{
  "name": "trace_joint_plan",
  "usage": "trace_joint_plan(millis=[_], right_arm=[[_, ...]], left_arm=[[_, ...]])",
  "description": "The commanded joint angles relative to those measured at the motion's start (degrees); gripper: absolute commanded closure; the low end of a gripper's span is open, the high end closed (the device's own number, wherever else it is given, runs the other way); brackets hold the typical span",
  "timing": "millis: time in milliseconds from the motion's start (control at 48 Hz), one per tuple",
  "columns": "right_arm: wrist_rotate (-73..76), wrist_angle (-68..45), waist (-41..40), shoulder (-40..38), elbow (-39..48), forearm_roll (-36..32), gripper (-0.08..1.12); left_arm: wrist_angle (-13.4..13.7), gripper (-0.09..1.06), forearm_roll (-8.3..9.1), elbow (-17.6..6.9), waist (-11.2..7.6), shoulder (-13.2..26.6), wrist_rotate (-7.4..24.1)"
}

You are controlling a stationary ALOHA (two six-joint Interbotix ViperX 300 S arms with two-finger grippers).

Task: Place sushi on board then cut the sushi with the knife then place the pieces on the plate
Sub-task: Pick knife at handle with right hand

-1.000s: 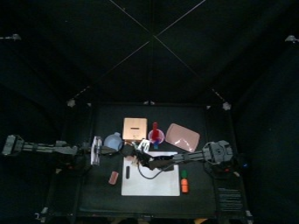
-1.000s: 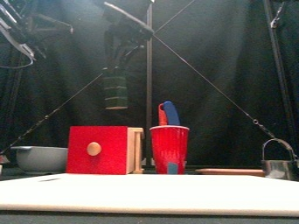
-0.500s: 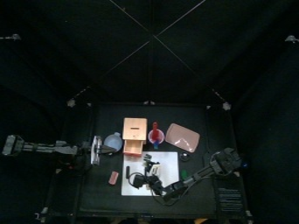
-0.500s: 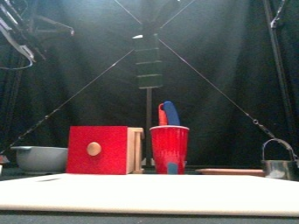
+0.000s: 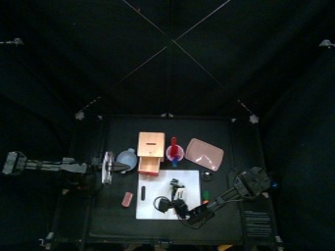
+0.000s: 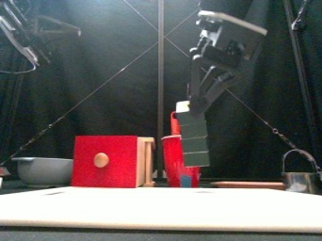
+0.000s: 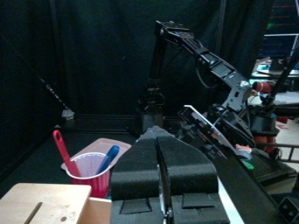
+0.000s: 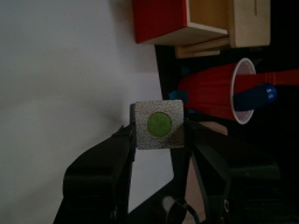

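Sushi roll (image 6: 194, 141): a stack of dark green blocks, hanging tilted at centre right of the front view. It is held clear above the white board (image 6: 161, 209). Its pale end with a green middle faces my right wrist camera.
Right claw (image 8: 158, 133): narrowed onto the roll's upper end, one jaw on each side. From above I see it low in the centre of the frame, over the board's lower half.
Cup (image 6: 184, 162): red, standing directly behind the roll in the front view. It holds a blue knife (image 7: 107, 158) and a red knife (image 7: 59, 145).
Tray (image 5: 205, 152): pink and flat, to the right of the cup in the top view, above the board's upper right corner.
Box (image 6: 105, 161): pale wood with a red drawer front, just beside the cup, left of centre in the front view.
Bowl (image 6: 44, 170): blue-grey, at the far left of the front view, next to the box.
Cutter (image 6: 299, 175): metal with a wire handle, at the front view's right edge.
Left claw (image 7: 159, 166): I see its jaws pressed together with nothing between them. It sits at the left of the top view, beside the bowl.
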Motion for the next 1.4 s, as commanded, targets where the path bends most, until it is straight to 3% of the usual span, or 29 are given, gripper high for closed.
trace_joint_plan(millis=[21, 250, 688, 833, 1083, 1250, 1396], right_arm=[[0.18, -1.23, -0.09, -0.44, 0.53, -3.87, 0.35], [-0.09, -1.49, 0.26, 1.67, 0.88, -9.23, 0.35], [-0.09, -3.43, 0.26, 5.19, -0.88, -8.96, 0.34], [-0.35, -5.80, 0.70, 5.19, -1.58, -5.19, 0.34], [-1.58, -9.58, 0.53, 5.36, -1.32, 5.63, 0.16], [-1.49, -9.58, 0.88, 5.19, -2.55, 6.24, 0.03], [-1.05, -8.53, 0.97, 4.13, -4.92, 6.15, 0.01]], left_arm=[[-0.62, 0.92, -0.09, -1.67, 0.09, 0.62, -0.09], [-0.62, 0.92, -0.35, -1.49, 0.00, 0.88, -0.18], [-0.53, 0.92, -0.44, -1.41, 0.00, 0.88, -0.18], [-0.53, 0.92, -0.53, -1.41, 0.00, 0.88, -0.18], [-0.53, 0.92, -0.70, -1.41, 0.00, 0.88, -0.18], [-0.53, 0.92, -0.70, -1.41, 0.00, 0.88, -0.18], [-0.53, 0.92, -0.70, -1.41, 0.00, 0.88, -0.18]])
